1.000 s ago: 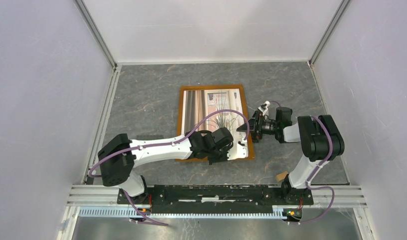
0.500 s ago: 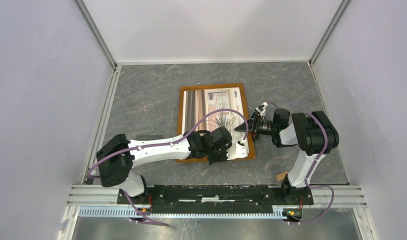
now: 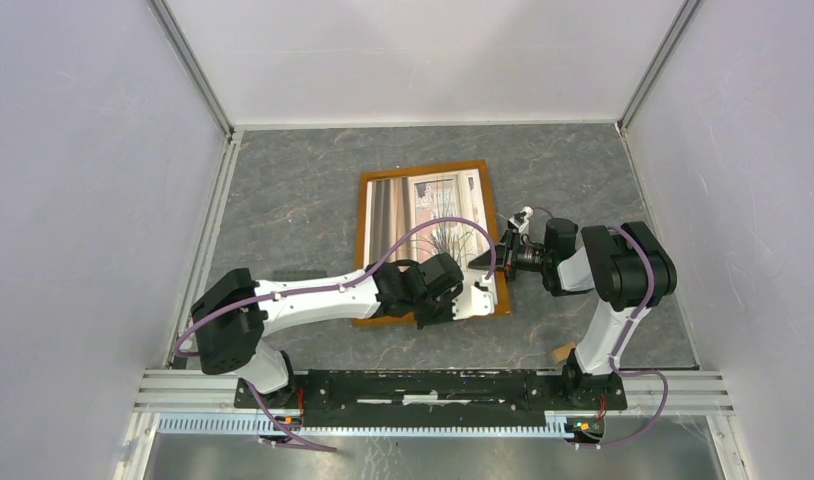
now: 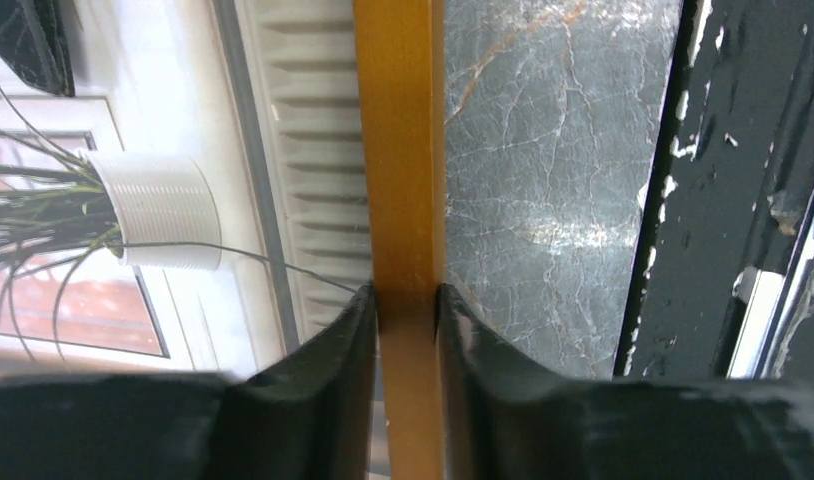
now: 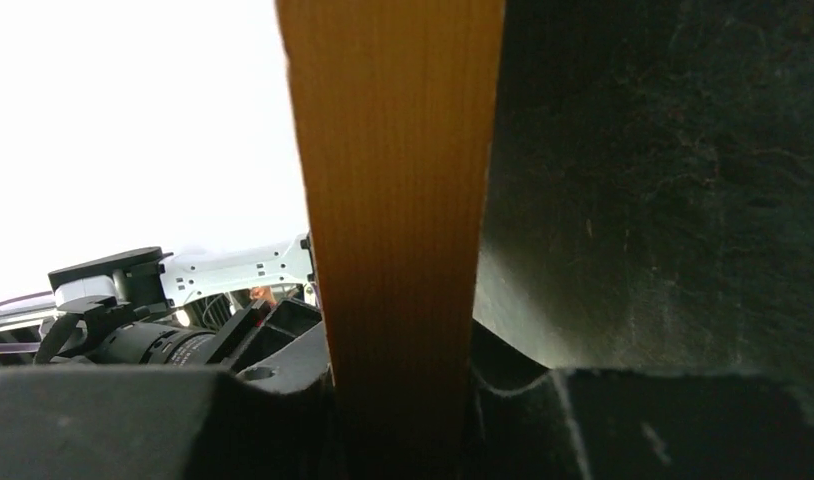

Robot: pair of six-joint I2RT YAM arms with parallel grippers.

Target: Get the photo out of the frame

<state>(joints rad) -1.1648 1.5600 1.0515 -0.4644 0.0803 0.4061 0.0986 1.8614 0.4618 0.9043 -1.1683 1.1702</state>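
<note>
The frame, with a narrow orange-brown border, is held face up above the grey table. The photo sits inside it, showing a spiky plant in a white pot by a window. My left gripper is at the frame's near border. Its dark fingers stand against either side of the wood, so the left gripper is shut on it. My right gripper is at the right border. There the right gripper is shut on the wood, which fills the space between its fingers.
The black base rail runs along the table's near edge, close to the frame. A purple cable arcs over the photo. A small tan piece lies by the right arm's base. White walls enclose the marbled table.
My right gripper has moved left onto the frame's right border and closed on it. The frame has turned slightly, its far right corner going farther back. The left arm has stayed put.
</note>
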